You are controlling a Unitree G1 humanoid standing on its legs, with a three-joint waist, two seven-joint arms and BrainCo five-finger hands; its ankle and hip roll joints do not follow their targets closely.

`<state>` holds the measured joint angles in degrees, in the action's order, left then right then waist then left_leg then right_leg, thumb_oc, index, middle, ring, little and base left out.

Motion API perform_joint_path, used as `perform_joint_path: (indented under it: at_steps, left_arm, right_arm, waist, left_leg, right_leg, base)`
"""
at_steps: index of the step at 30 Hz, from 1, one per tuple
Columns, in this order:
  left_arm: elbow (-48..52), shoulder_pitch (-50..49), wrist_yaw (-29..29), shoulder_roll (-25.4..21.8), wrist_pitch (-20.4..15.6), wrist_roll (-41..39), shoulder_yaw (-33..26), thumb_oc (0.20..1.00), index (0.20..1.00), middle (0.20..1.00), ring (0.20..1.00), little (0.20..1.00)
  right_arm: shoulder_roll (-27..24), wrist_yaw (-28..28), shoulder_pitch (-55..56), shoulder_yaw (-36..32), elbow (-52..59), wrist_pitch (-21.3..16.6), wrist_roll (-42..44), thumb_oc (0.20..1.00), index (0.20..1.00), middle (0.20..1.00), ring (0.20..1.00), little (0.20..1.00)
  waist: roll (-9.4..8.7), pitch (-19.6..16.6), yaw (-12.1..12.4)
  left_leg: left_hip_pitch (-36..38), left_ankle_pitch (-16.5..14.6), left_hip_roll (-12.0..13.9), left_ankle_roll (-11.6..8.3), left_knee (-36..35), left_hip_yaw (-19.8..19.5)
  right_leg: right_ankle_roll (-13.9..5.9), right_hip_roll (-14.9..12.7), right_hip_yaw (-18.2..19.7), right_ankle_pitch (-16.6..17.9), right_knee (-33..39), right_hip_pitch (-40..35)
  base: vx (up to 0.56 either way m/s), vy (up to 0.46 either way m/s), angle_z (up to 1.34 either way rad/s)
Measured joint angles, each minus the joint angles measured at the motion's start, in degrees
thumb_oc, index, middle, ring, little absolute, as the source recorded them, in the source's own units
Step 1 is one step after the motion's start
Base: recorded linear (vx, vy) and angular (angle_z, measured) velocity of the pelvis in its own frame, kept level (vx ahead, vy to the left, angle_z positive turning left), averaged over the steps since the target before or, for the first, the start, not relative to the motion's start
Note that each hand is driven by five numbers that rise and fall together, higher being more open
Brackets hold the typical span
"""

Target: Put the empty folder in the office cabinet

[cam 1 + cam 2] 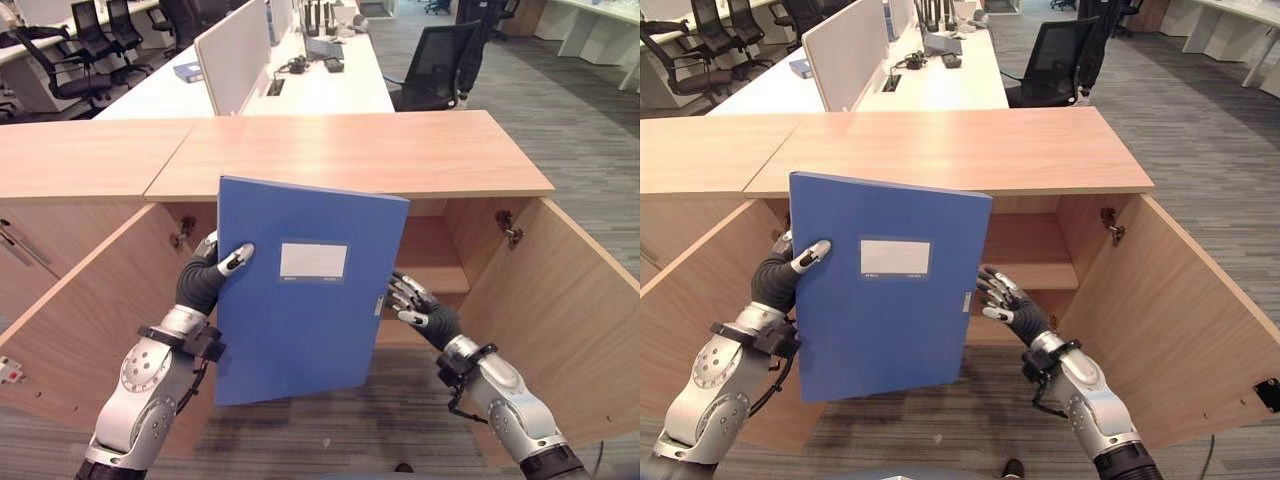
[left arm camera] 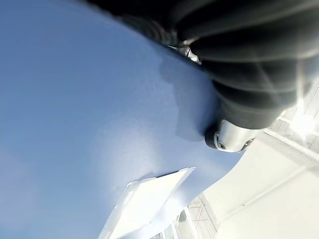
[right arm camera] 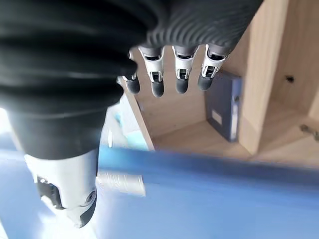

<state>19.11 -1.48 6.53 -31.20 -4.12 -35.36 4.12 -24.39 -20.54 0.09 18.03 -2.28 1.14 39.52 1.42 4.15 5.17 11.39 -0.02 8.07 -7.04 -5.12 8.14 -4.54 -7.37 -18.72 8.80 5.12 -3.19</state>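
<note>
A blue folder point(image 1: 300, 320) with a white label point(image 1: 313, 260) stands upright in the air in front of the open wooden office cabinet point(image 1: 340, 150). My left hand point(image 1: 205, 280) is shut on its left edge, thumb point(image 2: 229, 137) pressed on the front face and fingers behind it. My right hand point(image 1: 425, 310) sits at the folder's right edge near the clasp, open, with its fingers point(image 3: 157, 74) straight and reaching past the edge toward the cabinet's inside. The folder hides the middle of the cabinet opening.
Both cabinet doors stand wide open, the left door point(image 1: 90, 320) and the right door point(image 1: 570, 320). A shelf point(image 1: 440, 275) shows inside at the right. Another grey-blue folder point(image 3: 224, 107) stands inside the cabinet. Desks and office chairs point(image 1: 435, 65) lie behind.
</note>
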Motion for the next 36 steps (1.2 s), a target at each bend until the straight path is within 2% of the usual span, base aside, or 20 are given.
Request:
perform_joint_path:
  at_steps: [4,10,30,36]
  left_arm:
    - [-1.1,3.5,0.3,0.4,-0.1,1.0,2.4,0.2,0.2,0.2,0.2,0.2]
    - [-1.3,3.9,0.7,1.2,-0.1,2.9,2.7,0.2,0.2,0.2,0.2,0.2]
    - [-3.5,3.0,1.9,2.1,-0.4,3.0,3.1,0.2,0.2,0.2,0.2,0.2]
    - [-3.6,3.0,1.9,4.1,1.1,-0.5,5.3,0.2,0.2,0.2,0.2,0.2]
  right_arm:
    - [0.7,-0.2,-1.4,1.9,0.0,0.9,0.4,1.0,1.0,1.0,1.0,1.0]
    - [-0.4,-0.5,-1.8,2.1,0.0,2.0,2.1,1.0,1.0,1.0,1.0,1.0]
    - [0.1,0.3,-2.3,2.0,0.1,2.1,2.2,1.0,1.0,1.0,1.0,1.0]
    - [0.0,0.8,-2.1,1.7,0.0,2.1,2.4,1.0,1.0,1.0,1.0,1.0]
  waist:
    - [-0.39,0.1,0.0]
    - [-0.44,0.1,-1.2]
    - [-0.41,0.1,-1.4]
    - [-0.44,0.0,-1.6]
  left_leg:
    - [0.0,0.0,0.0,0.0,0.0,0.5]
    - [0.1,0.0,0.0,0.02,0.0,0.7]
    - [0.8,0.0,0.0,0.03,0.0,1.0]
    - [0.9,0.0,0.0,0.02,0.0,1.0]
  right_leg:
    - [-0.04,-0.2,0.5,0.0,0.0,0.0]
    - [0.22,0.1,0.6,0.2,0.0,0.1]
    - [0.23,0.1,1.0,0.2,0.0,-0.1]
    - [0.27,0.1,1.1,0.3,-0.1,-0.1]
  base:
    - [0.01,0.005,-0.07]
    - [0.0,0.0,-0.01]
    - [0.0,0.0,0.0]
    - [0.0,0.0,0.0]
